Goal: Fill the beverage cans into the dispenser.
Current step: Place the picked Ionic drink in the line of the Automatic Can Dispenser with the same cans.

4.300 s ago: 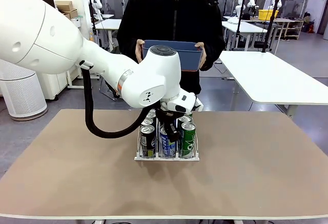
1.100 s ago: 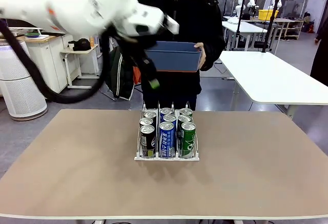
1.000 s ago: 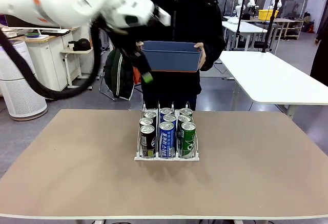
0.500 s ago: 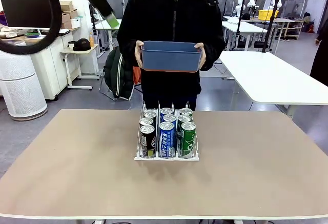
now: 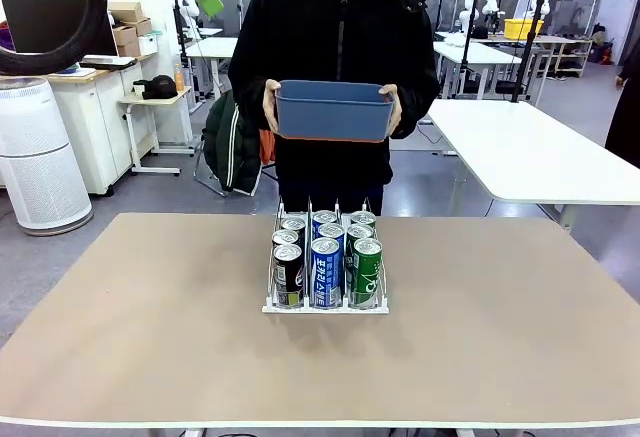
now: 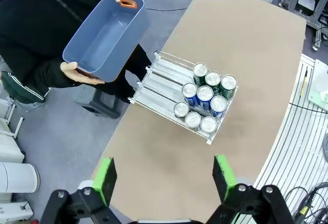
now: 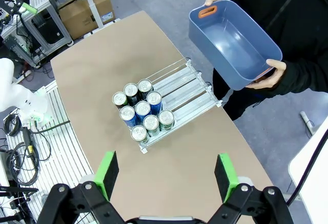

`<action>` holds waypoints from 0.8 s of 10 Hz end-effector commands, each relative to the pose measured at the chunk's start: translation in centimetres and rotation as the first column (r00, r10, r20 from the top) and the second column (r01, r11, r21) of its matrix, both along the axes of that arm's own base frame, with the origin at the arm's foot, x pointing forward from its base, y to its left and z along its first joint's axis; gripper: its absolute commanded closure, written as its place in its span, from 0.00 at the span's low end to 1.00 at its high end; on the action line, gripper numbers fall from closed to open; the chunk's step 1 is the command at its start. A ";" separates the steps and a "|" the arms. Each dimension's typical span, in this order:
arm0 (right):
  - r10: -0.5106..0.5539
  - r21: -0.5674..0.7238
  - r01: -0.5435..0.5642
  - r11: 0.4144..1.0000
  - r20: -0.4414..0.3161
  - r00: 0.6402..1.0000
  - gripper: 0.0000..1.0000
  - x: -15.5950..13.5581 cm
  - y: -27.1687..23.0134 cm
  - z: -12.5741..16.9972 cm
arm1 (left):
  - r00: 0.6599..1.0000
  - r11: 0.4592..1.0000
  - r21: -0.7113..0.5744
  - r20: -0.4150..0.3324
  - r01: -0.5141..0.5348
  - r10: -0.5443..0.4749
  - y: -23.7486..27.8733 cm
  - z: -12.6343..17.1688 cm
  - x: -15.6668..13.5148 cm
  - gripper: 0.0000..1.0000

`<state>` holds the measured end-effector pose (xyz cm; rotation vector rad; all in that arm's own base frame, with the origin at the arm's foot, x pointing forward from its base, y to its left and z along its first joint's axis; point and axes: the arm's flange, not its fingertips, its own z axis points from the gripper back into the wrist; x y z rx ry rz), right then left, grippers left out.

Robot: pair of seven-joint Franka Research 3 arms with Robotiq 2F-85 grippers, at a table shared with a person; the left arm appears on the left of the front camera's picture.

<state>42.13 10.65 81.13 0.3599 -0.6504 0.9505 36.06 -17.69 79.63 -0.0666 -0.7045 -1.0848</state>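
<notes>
The table point(image 5: 150, 337) carries the dispenser point(image 5: 325, 306) at its middle, well below both hands. The person point(image 5: 340, 27) at the far side holds a blue tub point(image 5: 335, 110) in both hands. Nine cans point(image 6: 205, 102) fill the dispenser's near end, three per lane. The left hand point(image 6: 166, 178) and right hand point(image 7: 166, 175) hang high above, both wide open and holding nothing.

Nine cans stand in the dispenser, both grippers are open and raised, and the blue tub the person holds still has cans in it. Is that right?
Not quite: the blue tub is empty. The right wrist view looks straight into it and shows only its bare floor; the left wrist view agrees. The rest holds: nine beverage cans stand in the dispenser, and the left gripper and right gripper are open, high above the table.
</notes>
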 end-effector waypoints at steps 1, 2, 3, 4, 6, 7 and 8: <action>0.001 0.000 -0.001 1.000 -0.001 1.000 0.00 -0.1 0.0 -0.1 | 1.000 1.000 0.000 0.001 0.001 -0.001 0.0 0.0 -0.1 0.00; 0.001 0.000 -0.001 1.000 -0.001 1.000 0.00 -0.1 0.0 -0.1 | 0.998 0.993 -0.120 -0.065 -0.002 -0.006 0.2 -1.0 1.1 0.00; 0.001 0.000 -0.001 1.000 -0.001 1.000 0.00 -0.1 0.0 -0.1 | 0.998 0.989 -0.140 -0.061 -0.044 0.036 1.6 -1.0 1.9 0.00; 0.001 0.000 -0.001 1.000 -0.001 1.000 0.00 -0.1 0.0 -0.1 | 0.998 0.983 -0.176 -0.048 -0.047 0.039 2.8 -0.2 2.2 0.00; 0.001 0.000 -0.001 1.000 -0.001 1.000 0.00 -0.1 0.0 -0.1 | 0.998 0.979 -0.196 -0.036 -0.058 0.052 4.2 0.9 2.8 0.00; 0.001 0.000 -0.001 1.000 -0.001 1.000 0.00 -0.1 0.0 -0.1 | 0.998 0.977 -0.204 -0.034 -0.056 0.050 4.5 1.3 2.6 0.00; 0.001 0.000 -0.001 1.000 -0.001 1.000 0.00 -0.1 0.0 -0.1 | 0.999 0.975 -0.216 -0.025 -0.050 0.046 4.4 1.5 2.8 0.00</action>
